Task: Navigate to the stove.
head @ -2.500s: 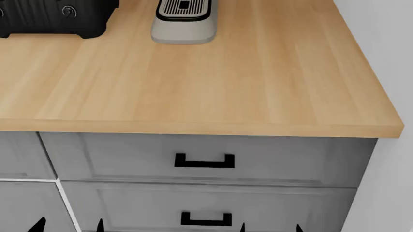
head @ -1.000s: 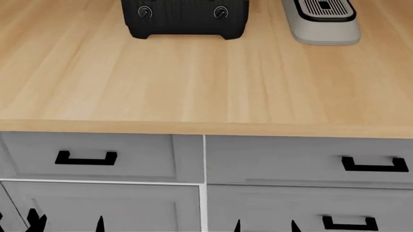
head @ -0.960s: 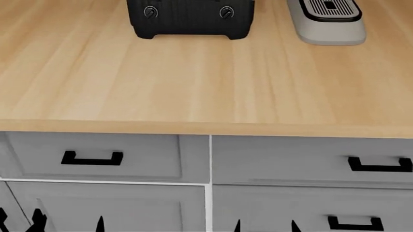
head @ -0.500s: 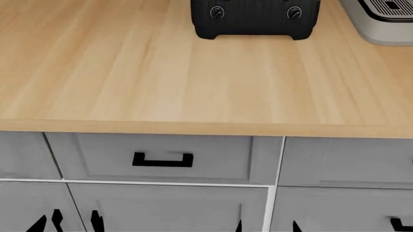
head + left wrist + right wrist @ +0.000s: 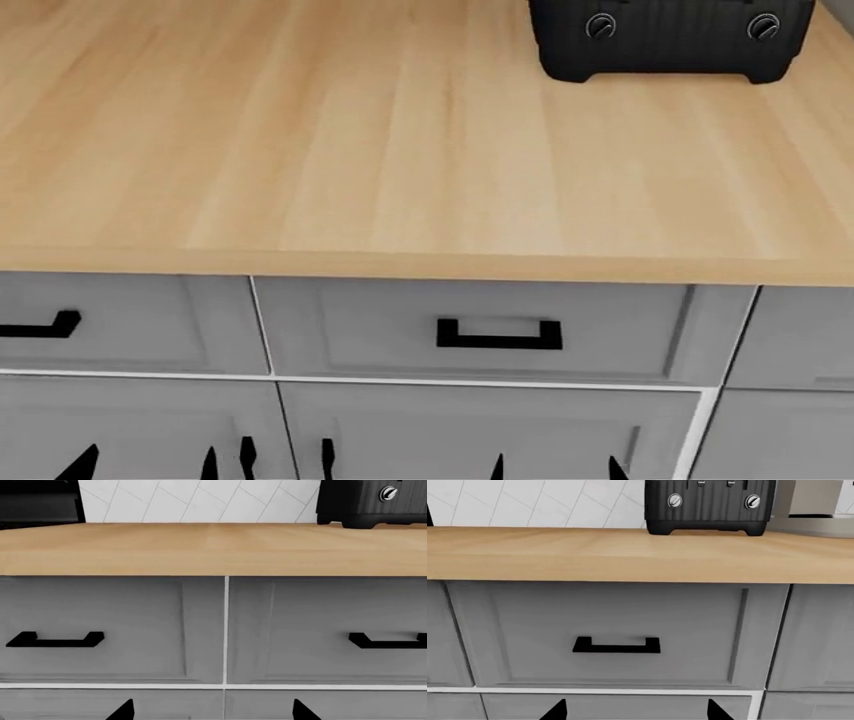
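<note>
No flat black glass top with burner rings shows in the head view. In the left wrist view a large black block (image 5: 39, 502) stands past the wooden countertop's (image 5: 200, 547) end; I cannot tell whether it is the stove. My left gripper (image 5: 213, 712) is open and empty in front of the grey drawers, with only its black fingertips (image 5: 125, 711) showing. My right gripper (image 5: 635, 711) is open and empty below a drawer handle (image 5: 616, 645). Both show at the bottom of the head view, left (image 5: 144, 468) and right (image 5: 555, 468).
A small black ribbed appliance with two round knobs (image 5: 670, 38) stands at the back of the countertop (image 5: 334, 150), also in the right wrist view (image 5: 710, 505). Grey drawer fronts with black handles (image 5: 499, 335) run below the counter edge. White tiled wall (image 5: 200, 500) behind.
The view has slid left along the counter: the ribbed appliance has moved to the right of the head view and the grey machine beside it has left the frame. Both grippers stay open.
</note>
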Available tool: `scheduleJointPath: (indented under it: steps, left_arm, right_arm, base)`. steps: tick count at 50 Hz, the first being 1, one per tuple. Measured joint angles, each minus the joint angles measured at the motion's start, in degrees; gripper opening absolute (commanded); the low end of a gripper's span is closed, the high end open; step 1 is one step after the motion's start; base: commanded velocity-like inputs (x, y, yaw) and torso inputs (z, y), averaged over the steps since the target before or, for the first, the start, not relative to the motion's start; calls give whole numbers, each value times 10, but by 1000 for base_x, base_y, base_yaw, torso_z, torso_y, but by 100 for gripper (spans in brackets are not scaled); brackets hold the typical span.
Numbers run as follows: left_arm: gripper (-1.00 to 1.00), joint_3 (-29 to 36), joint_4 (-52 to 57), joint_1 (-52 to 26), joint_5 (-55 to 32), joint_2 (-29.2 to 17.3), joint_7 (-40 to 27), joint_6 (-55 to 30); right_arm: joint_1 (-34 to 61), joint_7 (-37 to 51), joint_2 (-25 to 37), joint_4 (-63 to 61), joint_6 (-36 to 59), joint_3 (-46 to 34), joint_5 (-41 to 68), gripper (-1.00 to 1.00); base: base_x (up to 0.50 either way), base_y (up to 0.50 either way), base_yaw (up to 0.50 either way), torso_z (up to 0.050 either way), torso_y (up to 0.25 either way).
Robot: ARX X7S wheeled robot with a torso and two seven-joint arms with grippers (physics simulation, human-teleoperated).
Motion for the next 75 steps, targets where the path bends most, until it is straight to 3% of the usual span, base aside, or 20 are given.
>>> scheduleJointPath:
  steps: [75]
  left_arm:
    - [100,26,3,-4,-24,-22,-23,-2]
  right_arm:
    - [2,26,21,-5,0,-29,17,100]
  base:
    - [0,500,0,0,0]
